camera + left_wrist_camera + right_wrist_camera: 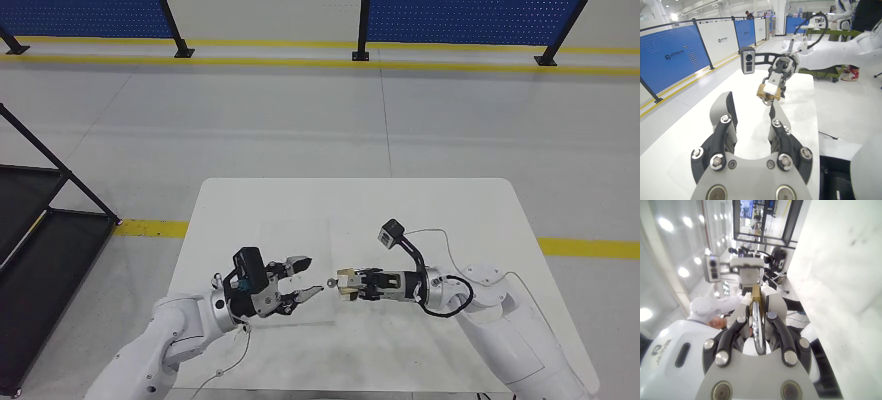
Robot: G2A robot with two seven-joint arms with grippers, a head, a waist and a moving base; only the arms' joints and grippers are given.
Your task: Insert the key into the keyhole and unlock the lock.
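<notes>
Where the lock sat: the lock [345, 284] hung in the air above the table [420, 215], between the two arms and clamped in the right gripper [352, 283].
Right gripper: it was shut firmly across the flat brass faces of the lock's body, one finger on each side.
Left gripper: the left gripper [752, 102] was spread wide and held nothing. One fingertip was just beside the key's head, and whether they touched could not be told.
Key: the key [766, 101] was small and metal, with a round head pierced by a hole. It stuck out of the lock's end facing the left gripper. Its blade was hidden and appeared to be already in the keyhole.
Lock axis: the long axis ran from shackle through body to keyhole, roughly level and in line with the right gripper's fingers. The chrome shackle [757, 321] pointed back into that gripper's palm.
Key axis: it carried the same line onward, with the head pointing at the left arm.
Lock handling: it was probably dense for its size, rigid and smooth. Holding it on the flat faces looked right for resisting a twist.
Key handling: it looked light, stiff and thin. It would best be pinched across both flat sides of the head and turned about its long axis. With so small a head, slipping seemed the likely fault.
</notes>
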